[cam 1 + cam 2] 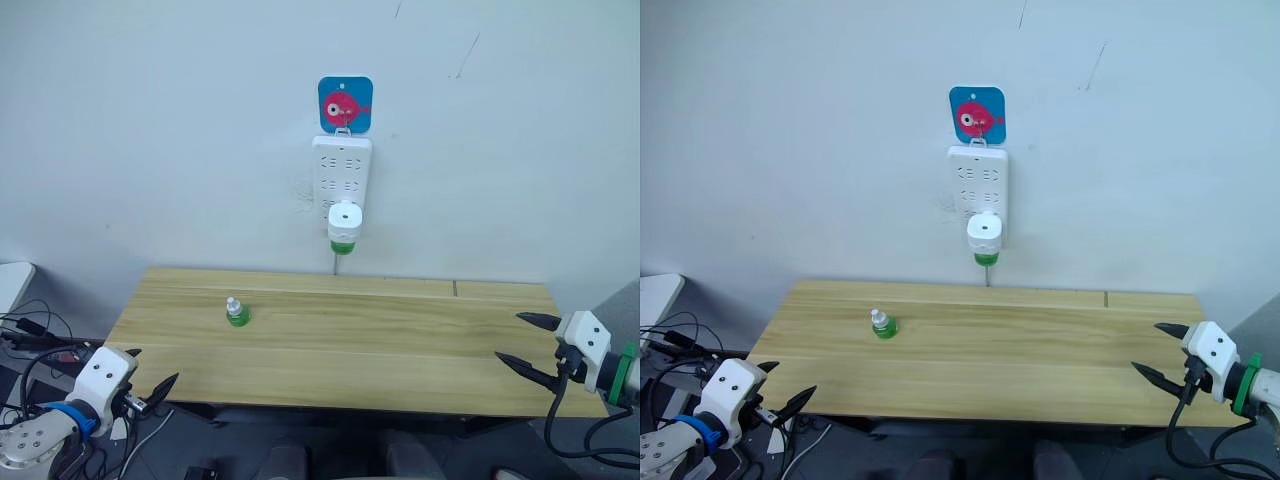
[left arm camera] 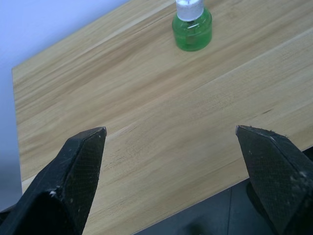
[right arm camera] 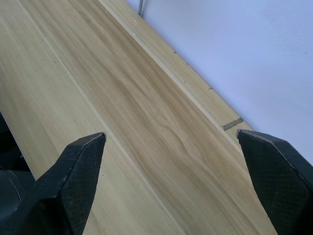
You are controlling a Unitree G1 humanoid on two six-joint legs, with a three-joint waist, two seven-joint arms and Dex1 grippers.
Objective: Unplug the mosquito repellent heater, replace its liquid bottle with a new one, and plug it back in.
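The white mosquito repellent heater (image 1: 344, 218) is plugged into the bottom of a white power strip (image 1: 341, 172) on the wall, with a green liquid bottle (image 1: 343, 245) hanging under it. Another small green bottle (image 1: 237, 312) with a white cap stands on the left half of the wooden table (image 1: 380, 340); the same bottle (image 2: 192, 24) shows in the left wrist view. My left gripper (image 1: 148, 372) hovers open off the table's front left corner. At the table's right edge, my right gripper (image 1: 518, 338) is open with nothing in it.
A blue card with a pink fish (image 1: 345, 103) hangs above the power strip. A thin cord (image 1: 335, 262) drops from the strip behind the table. Cables (image 1: 35, 335) lie on the floor at the left.
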